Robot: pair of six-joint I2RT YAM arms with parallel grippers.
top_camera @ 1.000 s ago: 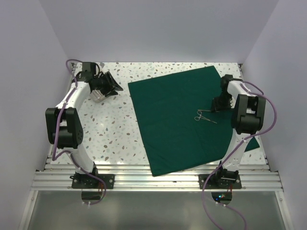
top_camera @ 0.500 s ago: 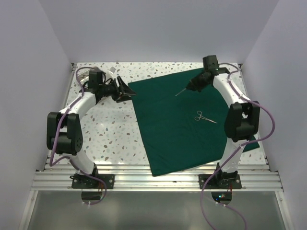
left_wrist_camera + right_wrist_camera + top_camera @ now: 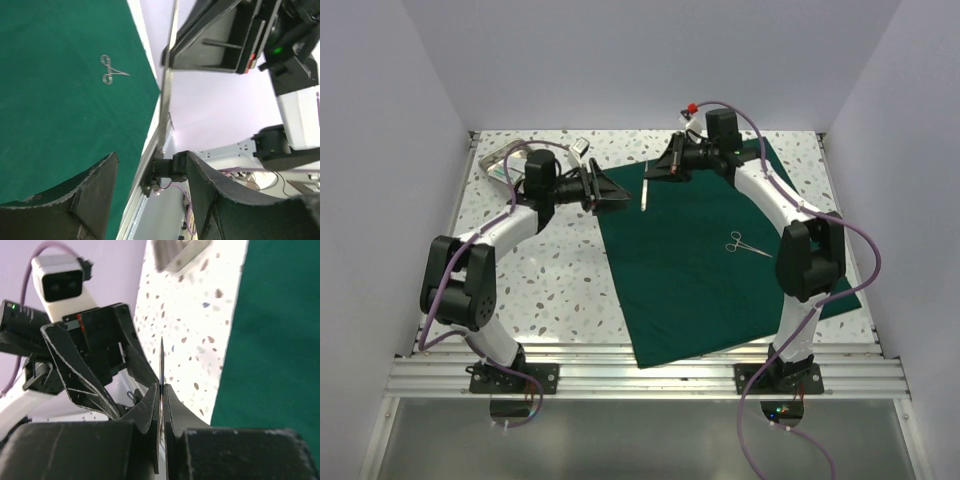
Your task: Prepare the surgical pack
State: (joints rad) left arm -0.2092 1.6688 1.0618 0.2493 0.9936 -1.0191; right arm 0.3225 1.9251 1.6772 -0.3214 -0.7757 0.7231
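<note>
The dark green drape (image 3: 710, 250) lies flat over the right half of the table. A pair of ring-handled forceps (image 3: 748, 244) lies on it, also in the left wrist view (image 3: 111, 70). My right gripper (image 3: 660, 172) is over the drape's back left corner, shut on a thin metal instrument (image 3: 644, 186) that sticks out past its fingertips (image 3: 161, 365). My left gripper (image 3: 620, 198) is open and empty, facing the right gripper just left of the instrument. In the left wrist view the open gripper (image 3: 151, 157) looks at the instrument edge-on (image 3: 167, 75).
A shiny steel tray (image 3: 505, 160) sits at the back left corner, also at the top of the right wrist view (image 3: 177, 252). Speckled tabletop (image 3: 560, 270) lies left of the drape. Walls close in the back and sides.
My right arm swung from beside the forceps to the back left, carrying the thin instrument. My left gripper moved right from the tray to meet it.
</note>
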